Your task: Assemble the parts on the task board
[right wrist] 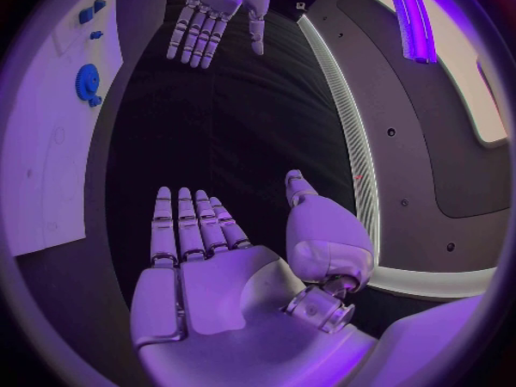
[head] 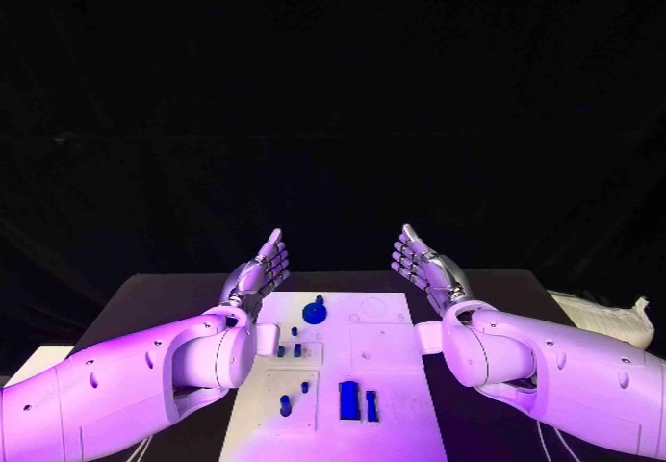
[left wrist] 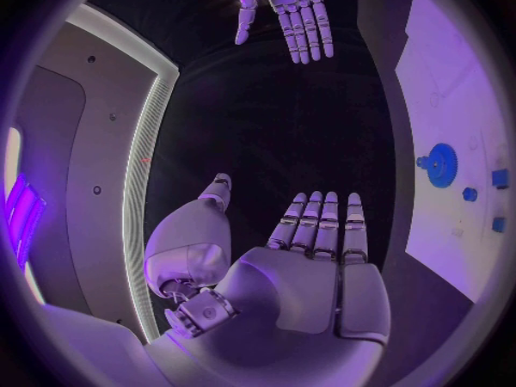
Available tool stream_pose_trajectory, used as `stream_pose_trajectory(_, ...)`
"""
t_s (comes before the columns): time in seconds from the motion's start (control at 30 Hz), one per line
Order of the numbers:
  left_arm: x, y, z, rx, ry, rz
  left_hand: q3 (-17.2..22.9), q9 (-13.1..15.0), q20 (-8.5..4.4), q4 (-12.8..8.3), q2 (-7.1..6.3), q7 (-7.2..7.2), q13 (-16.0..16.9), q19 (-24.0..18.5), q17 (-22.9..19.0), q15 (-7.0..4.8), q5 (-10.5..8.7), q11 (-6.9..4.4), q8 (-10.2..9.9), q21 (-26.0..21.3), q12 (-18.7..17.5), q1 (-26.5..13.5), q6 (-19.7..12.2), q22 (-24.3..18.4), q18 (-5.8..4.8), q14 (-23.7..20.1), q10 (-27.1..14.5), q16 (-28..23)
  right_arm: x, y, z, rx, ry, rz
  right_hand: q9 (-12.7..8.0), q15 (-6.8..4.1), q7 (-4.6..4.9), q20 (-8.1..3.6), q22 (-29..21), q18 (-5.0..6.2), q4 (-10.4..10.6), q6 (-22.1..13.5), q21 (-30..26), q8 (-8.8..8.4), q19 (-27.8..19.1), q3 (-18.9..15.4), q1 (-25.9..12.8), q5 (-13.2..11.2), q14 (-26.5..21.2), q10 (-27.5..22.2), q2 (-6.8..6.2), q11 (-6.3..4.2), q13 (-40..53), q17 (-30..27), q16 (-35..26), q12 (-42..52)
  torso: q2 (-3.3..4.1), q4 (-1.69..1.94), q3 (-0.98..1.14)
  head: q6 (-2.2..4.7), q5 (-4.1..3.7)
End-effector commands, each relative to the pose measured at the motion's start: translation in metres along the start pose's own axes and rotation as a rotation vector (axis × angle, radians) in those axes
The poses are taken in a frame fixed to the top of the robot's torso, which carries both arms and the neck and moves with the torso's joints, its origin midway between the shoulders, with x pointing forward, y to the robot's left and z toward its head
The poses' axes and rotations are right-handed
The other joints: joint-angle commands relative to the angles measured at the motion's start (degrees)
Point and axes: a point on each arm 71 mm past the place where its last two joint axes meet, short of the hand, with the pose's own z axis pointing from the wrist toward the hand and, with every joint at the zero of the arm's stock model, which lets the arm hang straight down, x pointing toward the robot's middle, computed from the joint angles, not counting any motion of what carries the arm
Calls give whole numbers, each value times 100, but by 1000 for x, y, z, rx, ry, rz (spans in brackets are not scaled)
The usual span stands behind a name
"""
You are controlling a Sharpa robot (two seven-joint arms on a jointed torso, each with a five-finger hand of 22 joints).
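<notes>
The white task board (head: 364,385) lies in the middle of the black table. On it I see a blue gear (head: 315,312) near the far end, small blue pegs (head: 294,348) at its left side, and two upright blue blocks (head: 350,400) near the front. My left hand (head: 258,269) is raised above the board's far left corner, fingers straight and apart, holding nothing. My right hand (head: 424,266) mirrors it above the far right corner, also flat and empty. The left wrist view shows the left palm (left wrist: 312,267), the gear (left wrist: 439,164) and the right hand (left wrist: 288,9). The right wrist view shows the right palm (right wrist: 210,267), the gear (right wrist: 86,82) and the left hand (right wrist: 220,9).
A crumpled white cloth (head: 605,318) lies at the table's right edge. The black table (head: 166,298) extends on both sides of the board. Both white forearms reach in from either side of the board.
</notes>
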Motion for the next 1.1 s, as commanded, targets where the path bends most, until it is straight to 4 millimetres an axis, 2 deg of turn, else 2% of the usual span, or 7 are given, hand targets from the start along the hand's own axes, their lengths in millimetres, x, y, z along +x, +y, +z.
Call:
stream_pose_trajectory(0.03, -1, -7, -5, 86, -87, 79, -240, -15, -512, 0, 8, -179, -12, -546, -82, -51, -60, -88, -38, -43, -38, -911, -656, -313, -390, -639, -705, -266, -6, 4, -3, -21, -113, 1, -108, -23, -183, -337, -14, -505, 0, -624, -67, -40, -708, -209, -903, -77, -734, -725, 2, -71, -28, -270, -44, -38, -11, 14, 8, 4, -2)
stream_pose_trajectory(0.07, 0, -7, -5, 88, -89, 81, -262, -15, -512, 0, 8, -179, -12, -590, -82, -51, -60, -88, -38, -43, -38, -986, -713, -339, -390, -693, -761, -266, -5, 4, -3, -21, -114, 1, -108, -23, -183, -337, -14, -505, 0, -677, -67, -40, -767, -624, -978, -77, -796, -785, 2, -71, -28, -270, -44, -38, -11, 14, 8, 4, -2)
stream_pose_trajectory(0.27, 0, -8, -6, 90, -91, 83, -352, -15, -512, 0, 8, -179, -12, -832, -82, -51, -60, -88, -38, -43, -38, -1397, -1008, -481, -390, -983, -1080, -266, -5, 4, -4, -21, -114, 1, -108, -23, -183, -337, -14, -505, 0, -958, -67, -40, -1082, -624, -1381, -77, -1123, -1112, 2, -71, -28, -270, -44, -38, -11, 14, 8, 4, -2)
stream_pose_trajectory(0.3, 0, -8, -6, 90, -91, 83, -755, -15, -512, 0, 8, -179, -12, -875, -82, -51, -60, -88, -38, -43, -38, -1461, -1056, -504, -390, -1028, -1127, -266, -5, 4, -4, -21, -114, 1, -108, -23, -183, -337, -14, -505, 0, -996, -67, -40, -1124, -624, -1440, -77, -1173, -1159, 2, -71, -28, -270, -44, -38, -11, 14, 8, 4, -2)
stream_pose_trajectory(0.9, 0, -8, -6, 90, -91, 83, -755, -15, -512, 0, 8, -179, -12, -1290, -82, -51, -60, -88, -38, -43, -38, -2188, -1570, -983, -390, -1526, -1682, -266, -5, 4, -4, -21, -114, 1, -108, -23, -183, -337, -14, -505, 0, -1478, -67, -40, -1675, -624, -2150, -77, -1759, -1732, 2, -71, -28, -270, -44, -38, -11, 14, 8, 4, -2)
stream_pose_trajectory(1.07, 0, -8, -6, 90, -91, 83, -755, -15, -512, 0, 8, -179, -12, -1718, -82, -51, -60, -88, -38, -43, -38, -2283, -1655, -983, -390, -2002, -1779, -266, -5, 4, -4, -21, -114, 1, -108, -23, -183, -337, -14, -505, 0, -1949, -67, -40, -2196, -624, -2818, -77, -2294, -2266, 2, -71, -28, -270, -44, -38, -11, 14, 8, 4, -2)
stream_pose_trajectory(1.1, 0, -8, -6, 90, -91, 83, -755, -15, -512, 0, 8, -179, -12, -1718, -82, -51, -60, -88, -38, -43, -38, -2322, -2061, -983, -390, -2002, -1779, -266, -5, 4, -4, -21, -114, 1, -108, -23, -183, -337, -14, -505, 0, -1949, -67, -40, -2196, -624, -2818, -77, -2294, -2266, 2, -71, -28, -270, -44, -38, -11, 14, 8, 4, -2)
